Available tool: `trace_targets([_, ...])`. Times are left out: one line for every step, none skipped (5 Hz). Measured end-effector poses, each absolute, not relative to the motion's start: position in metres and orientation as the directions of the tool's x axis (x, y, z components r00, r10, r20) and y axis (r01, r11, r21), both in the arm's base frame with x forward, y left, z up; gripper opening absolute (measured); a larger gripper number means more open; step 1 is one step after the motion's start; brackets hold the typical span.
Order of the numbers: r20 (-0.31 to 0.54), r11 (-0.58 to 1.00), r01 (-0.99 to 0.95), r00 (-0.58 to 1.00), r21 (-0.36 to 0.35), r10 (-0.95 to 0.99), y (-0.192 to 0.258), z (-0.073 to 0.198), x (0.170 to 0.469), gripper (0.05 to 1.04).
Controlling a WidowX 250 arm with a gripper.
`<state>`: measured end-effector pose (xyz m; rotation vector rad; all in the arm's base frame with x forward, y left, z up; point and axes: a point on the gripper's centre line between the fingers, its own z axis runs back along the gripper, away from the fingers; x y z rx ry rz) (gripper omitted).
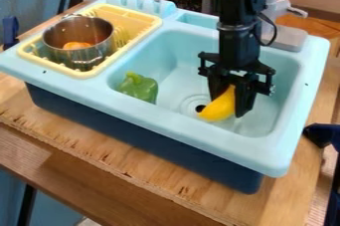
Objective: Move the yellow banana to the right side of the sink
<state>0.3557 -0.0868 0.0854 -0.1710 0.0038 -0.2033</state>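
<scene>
Between the end effector's [229, 105] fingers, a yellow object [219, 109].

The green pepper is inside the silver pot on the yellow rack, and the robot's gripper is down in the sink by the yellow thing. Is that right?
Not quite. The camera view shows the green pepper in the sink, not in the silver pot. The pot is on the yellow rack, and the gripper is down by the yellow thing.

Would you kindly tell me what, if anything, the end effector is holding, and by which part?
The end effector holds what looks like a yellow banana by its upper end, leaving the lower end free.
</scene>
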Motion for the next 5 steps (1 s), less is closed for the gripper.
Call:
trace_targets([0.004, 0.946, 0.198, 0.979, -0.256, -0.204, -0.097, 0.0749, 0.3543, 0.474])
trace_targets([0.011, 0.941, 0.245, 0.968, -0.234, -0.249, -0.0918, 0.0731, 0.3547, 0.474])
trace_targets([0.02, 0.932, 0.279, 0.959, -0.231, -0.283, -0.092, 0.0716, 0.3585, 0.474])
trace_targets([0.002, 0.93, 0.3, 0.952, -0.214, -0.307, -0.0912, 0.0721, 0.3591, 0.531])
trace_targets([0.002, 0.922, 0.312, 0.947, -0.229, -0.32, -0.0916, 0.0717, 0.3582, 0.812])
